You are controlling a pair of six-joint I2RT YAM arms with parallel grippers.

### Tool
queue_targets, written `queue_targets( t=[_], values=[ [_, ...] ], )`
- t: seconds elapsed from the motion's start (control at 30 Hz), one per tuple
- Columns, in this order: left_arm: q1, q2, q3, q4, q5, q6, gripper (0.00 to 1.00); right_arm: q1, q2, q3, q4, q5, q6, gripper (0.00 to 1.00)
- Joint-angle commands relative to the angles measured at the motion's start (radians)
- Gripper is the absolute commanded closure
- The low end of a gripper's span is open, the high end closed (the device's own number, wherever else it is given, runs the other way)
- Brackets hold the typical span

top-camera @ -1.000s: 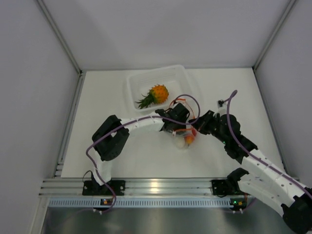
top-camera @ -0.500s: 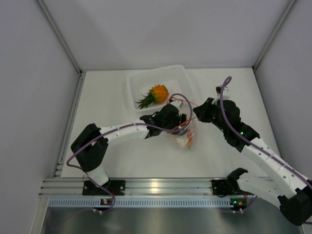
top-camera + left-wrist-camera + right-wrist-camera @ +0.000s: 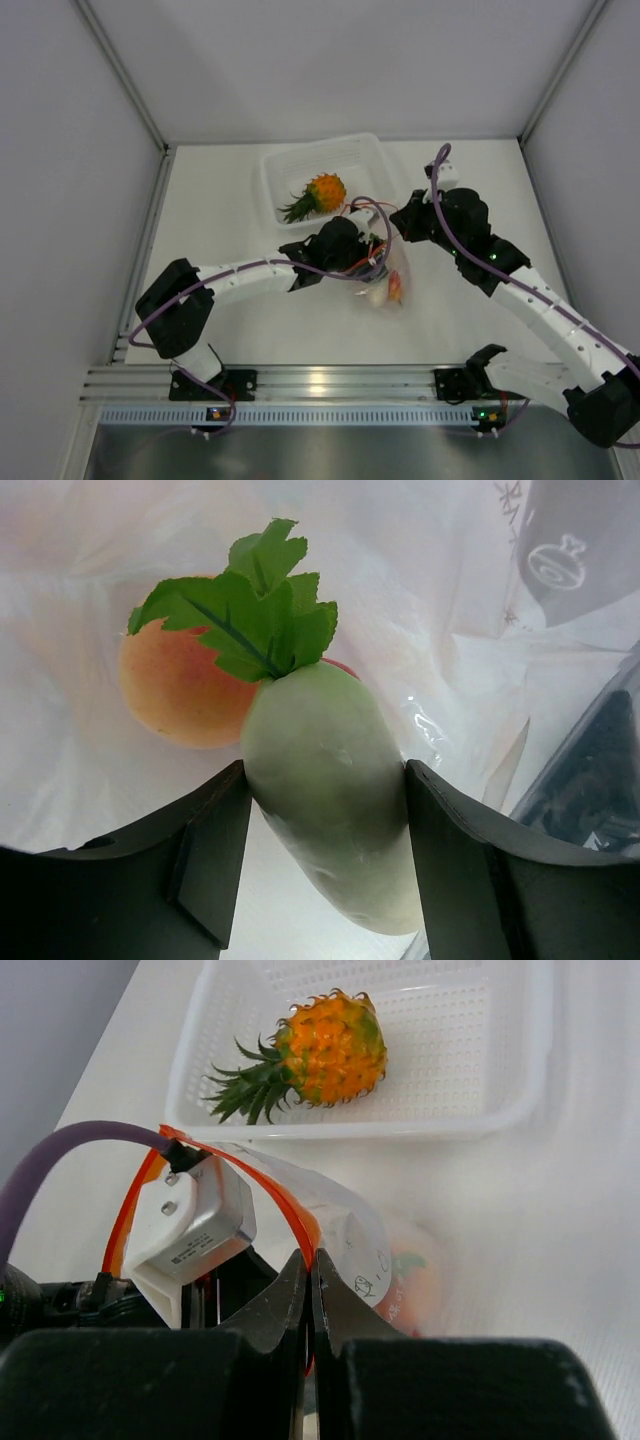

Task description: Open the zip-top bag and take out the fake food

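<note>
Between the left gripper's (image 3: 326,772) fingers, set half-wide and pressed to both its flanks, sits the vegetable (image 3: 330,810), inside the bag (image 3: 70,800). It looks like light, hard, smooth plastic that could squirt from the pads. A hold across its thick middle, not the leaves, seems safest. Just beyond it lies the peach (image 3: 175,695). Beside this hand the right gripper (image 3: 310,1265), closed tight, pinches the limp bag's zip strip (image 3: 285,1205), holding the mouth up. Farther off, the tray (image 3: 520,1060) holds the pineapple (image 3: 325,1050).
</note>
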Motion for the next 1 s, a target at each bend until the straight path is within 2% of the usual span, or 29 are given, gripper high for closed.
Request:
queue_targets(
  t=[0.0, 0.17, 0.3, 0.57, 0.8, 0.87, 0.97],
  values=[
    [-0.007, -0.018, 0.001, 0.069, 0.083, 0.043, 1.0, -0.001, -0.012, 0.1, 0.016, -0.009, -0.068, 1.0],
    [-0.024, -0.042, -0.017, 0.106, 0.132, 0.083, 1.0, -0.003, 0.115, 0.215, -0.117, 0.04, -0.091, 1.0],
    [-0.032, -0.076, -0.041, 0.118, 0.12, 0.114, 1.0, -0.001, 0.2, 0.289, -0.209, 0.045, -0.105, 1.0],
    [-0.032, -0.117, -0.077, 0.115, 0.004, 0.111, 1.0, -0.003, 0.186, 0.212, -0.189, 0.016, -0.097, 1.0],
    [-0.033, -0.157, -0.091, 0.127, -0.184, 0.05, 1.0, 0.011, 0.154, 0.139, -0.177, -0.036, -0.117, 1.0],
    [-0.033, -0.171, -0.094, 0.127, -0.231, 0.03, 1.0, 0.029, 0.111, 0.091, -0.148, -0.061, -0.126, 1.0],
    [-0.033, -0.194, -0.095, 0.126, -0.276, -0.01, 1.0, 0.08, 0.065, 0.062, -0.133, -0.016, -0.144, 1.0]
  ],
)
